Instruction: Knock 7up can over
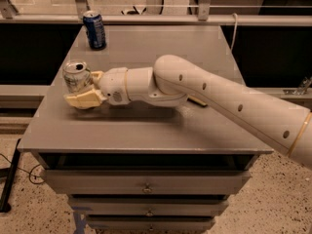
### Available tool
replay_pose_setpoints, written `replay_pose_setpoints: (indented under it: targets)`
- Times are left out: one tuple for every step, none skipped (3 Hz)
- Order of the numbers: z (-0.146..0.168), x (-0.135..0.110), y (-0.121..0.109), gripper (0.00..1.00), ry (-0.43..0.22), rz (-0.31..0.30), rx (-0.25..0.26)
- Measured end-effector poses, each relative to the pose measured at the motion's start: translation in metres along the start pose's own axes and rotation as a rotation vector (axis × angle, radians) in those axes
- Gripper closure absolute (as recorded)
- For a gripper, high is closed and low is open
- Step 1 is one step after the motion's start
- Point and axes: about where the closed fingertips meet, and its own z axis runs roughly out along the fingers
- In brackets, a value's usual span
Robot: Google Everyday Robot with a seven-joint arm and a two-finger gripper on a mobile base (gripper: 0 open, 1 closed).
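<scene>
The 7up can (76,76), silver with a silver top, stands near the left edge of the grey table (146,130), leaning slightly. My gripper (88,88) is at the can's right side, low over the table. Its cream near finger (84,100) lies just in front of the can's base. The far finger (97,75) is at the can's right rear. The fingers are closing, with the can between them. The white arm (204,89) reaches in from the right across the table.
A dark blue can (94,29) stands upright at the table's back left. The table's left edge is close to the 7up can. Drawers (146,186) sit below the tabletop. A rail and dark panels run behind the table.
</scene>
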Motion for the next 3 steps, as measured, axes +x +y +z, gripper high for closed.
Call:
replay_pose_setpoints:
  targets:
    - [-0.02,-0.017,-0.022,1.0,0.042,-0.049,0.018]
    - [-0.046,-0.05,-0.048,1.0,0.138,-0.135,0.029]
    - [-0.064,-0.077,-0.071,1.0,0.287,-0.231,0.022]
